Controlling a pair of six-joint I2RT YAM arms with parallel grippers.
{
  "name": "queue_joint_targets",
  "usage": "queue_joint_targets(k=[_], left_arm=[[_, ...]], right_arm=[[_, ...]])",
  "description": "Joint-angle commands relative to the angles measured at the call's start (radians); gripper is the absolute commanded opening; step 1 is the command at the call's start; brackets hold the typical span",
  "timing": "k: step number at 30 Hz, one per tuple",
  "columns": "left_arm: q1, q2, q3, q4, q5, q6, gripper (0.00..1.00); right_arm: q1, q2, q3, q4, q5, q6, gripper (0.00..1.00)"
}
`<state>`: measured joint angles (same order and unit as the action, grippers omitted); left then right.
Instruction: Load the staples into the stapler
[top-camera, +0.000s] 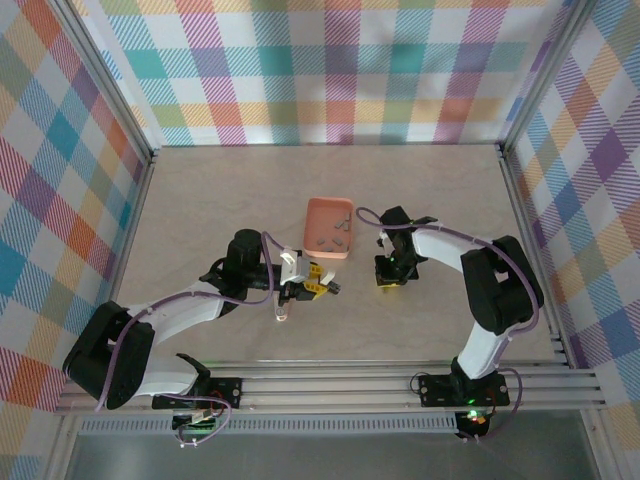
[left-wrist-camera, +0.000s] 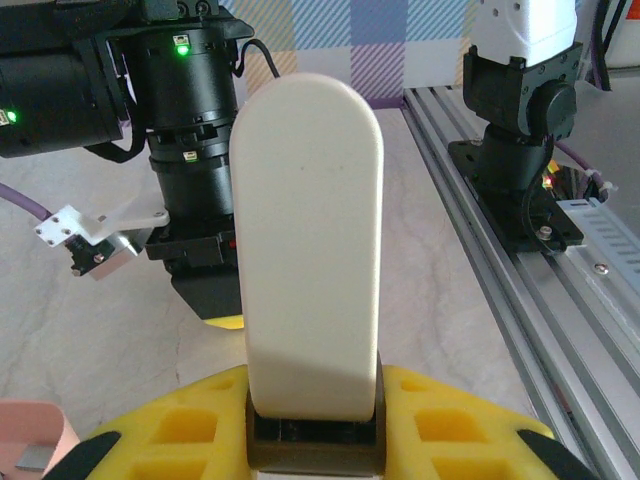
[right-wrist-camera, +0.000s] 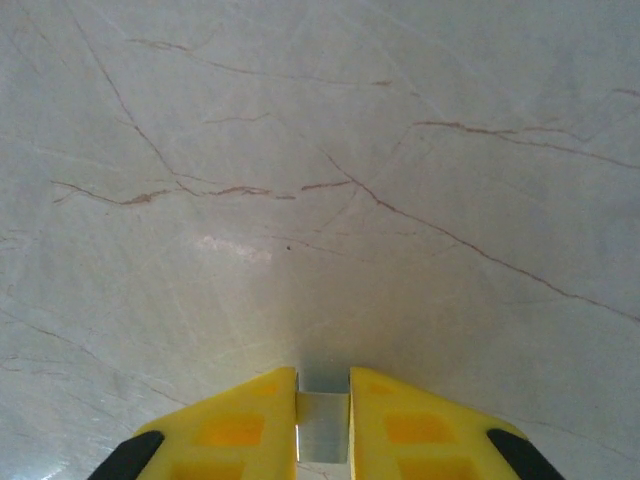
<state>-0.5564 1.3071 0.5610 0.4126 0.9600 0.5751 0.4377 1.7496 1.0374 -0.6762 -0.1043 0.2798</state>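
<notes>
**A:** Entry, from the left. What is the left hand (top-camera: 322, 287) doing?

**B:** It reaches right from the left arm (top-camera: 170, 325), over the pale veined surface (top-camera: 220, 200). In the wrist view the left hand (left-wrist-camera: 312, 405) is narrowed onto the stapler (left-wrist-camera: 310, 250), with a yellow finger pressed to each side of its base. The cream-white, round-ended part stands straight out between them, and a dark block sits at its foot.

**A:** Any brand or lettering on that face?

**B:** None legible; it reads as plain cream. I cannot tell from here how high it sits off the surface.

**A:** Next, moving right.

**B:** The salmon-orange tray (top-camera: 318, 208) lies just beyond the left hand, flat on the surface. Loose staples (top-camera: 343, 222) are scattered inside it as small grey bits. One tray corner (left-wrist-camera: 35, 430) shows at the lower left of the left wrist view, with a grey bit in it.

**A:** And the right hand (top-camera: 386, 291)?

**B:** It is just right of the tray, pointing straight down at the surface, well apart from the stapler. In its own view the right hand (right-wrist-camera: 322, 380) is almost closed, and a staple strip (right-wrist-camera: 322, 420) fills the narrow gap, touching both yellow fingers.

**A:** Farther right?

**B:** The right arm (top-camera: 495, 290) curves back to its base on the near rail (top-camera: 330, 385), with a green light on its wrist. Plaid walls (top-camera: 60, 150) stand round the surface.
</notes>
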Motion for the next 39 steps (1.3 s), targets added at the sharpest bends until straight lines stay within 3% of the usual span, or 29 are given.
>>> queue_joint_targets(k=[1,6,10,17,22,27,39], left_arm=[[-0.013,0.008,0.037,-0.013,0.023,0.033,0.00],[-0.013,0.011,0.044,-0.031,0.023,0.044,0.00],[-0.013,0.016,0.053,-0.047,0.020,0.055,0.00],[-0.012,0.044,0.057,-0.038,0.008,0.051,0.00],[-0.011,0.084,0.059,0.016,0.010,0.024,0.00],[-0.011,0.110,0.071,0.032,0.021,0.024,0.00],[-0.011,0.112,0.080,0.014,0.053,0.028,0.00]], right_arm=[[-0.006,0.022,0.021,-0.026,0.011,0.016,0.23],[-0.005,-0.052,0.015,-0.007,0.021,0.002,0.38],[-0.003,-0.192,-0.026,0.080,-0.024,-0.076,0.40],[0.002,-0.543,-0.265,0.467,-0.399,-0.314,0.45],[0.025,-0.725,-0.386,0.622,-0.580,-0.500,0.48],[0.075,-0.746,-0.371,0.606,-0.665,-0.598,0.50],[0.183,-0.616,-0.298,0.695,-0.602,-0.610,0.51]])
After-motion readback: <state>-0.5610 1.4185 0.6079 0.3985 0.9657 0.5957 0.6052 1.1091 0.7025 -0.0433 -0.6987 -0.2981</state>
